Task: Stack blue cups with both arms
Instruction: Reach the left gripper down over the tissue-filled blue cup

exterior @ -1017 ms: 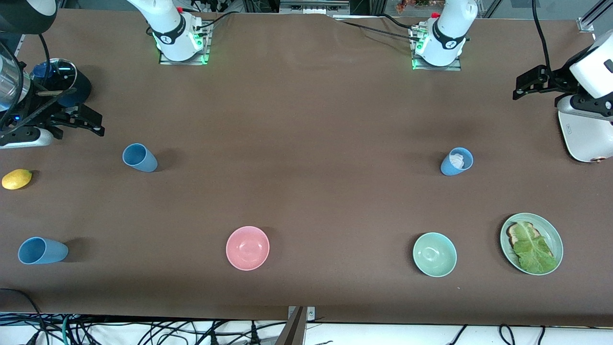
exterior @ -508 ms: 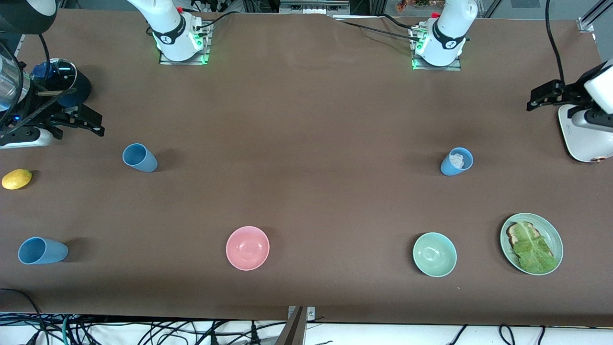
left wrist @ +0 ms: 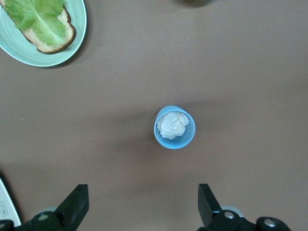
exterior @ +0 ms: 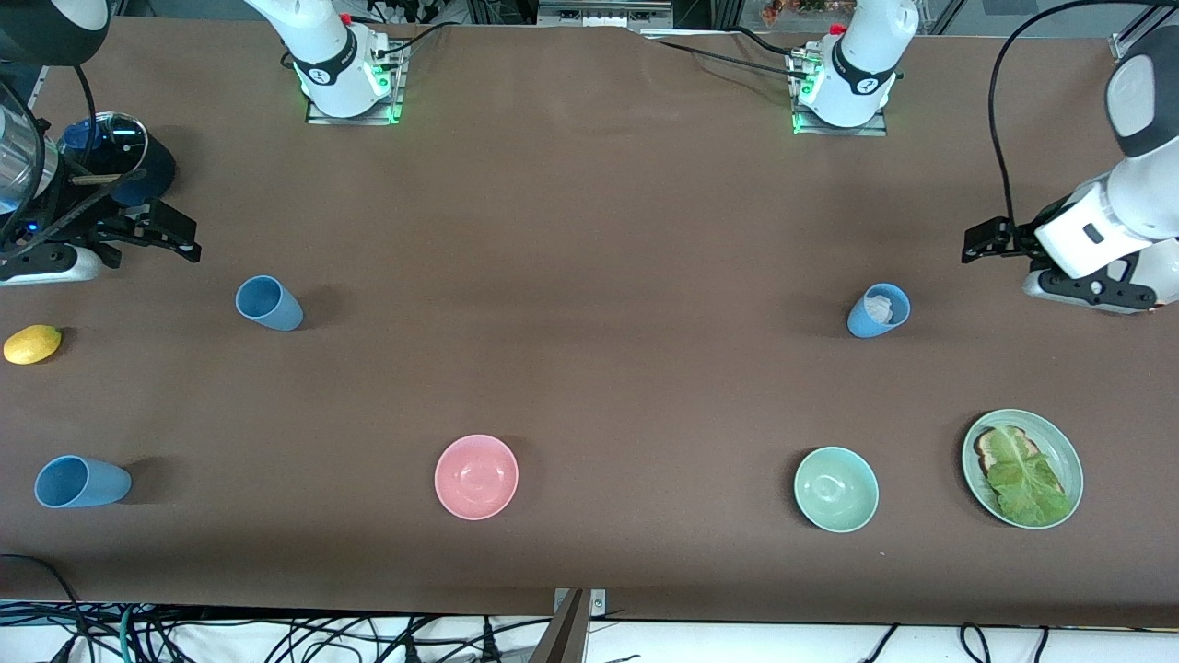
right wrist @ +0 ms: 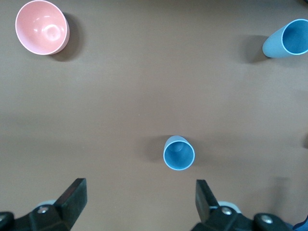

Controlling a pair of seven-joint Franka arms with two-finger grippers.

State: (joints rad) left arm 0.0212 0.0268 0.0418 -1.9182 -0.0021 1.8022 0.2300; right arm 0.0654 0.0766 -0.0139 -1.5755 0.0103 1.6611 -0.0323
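Blue cups (exterior: 268, 303) (exterior: 81, 482) (exterior: 878, 311) upright, mouths up, well apart

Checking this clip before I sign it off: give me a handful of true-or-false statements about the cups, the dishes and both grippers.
1. Three blue cups stand apart, none stacked. True.
2. The blue cup with white filling is empty. False: something white and crumpled sits in it.
3. The right gripper holds a cup. False: it is open and empty, near the blue cup.
4. The left gripper is open. True.
5. The green plate carries toast with a lettuce leaf. True.
6. The pink bowl holds a lemon. False: it is empty.
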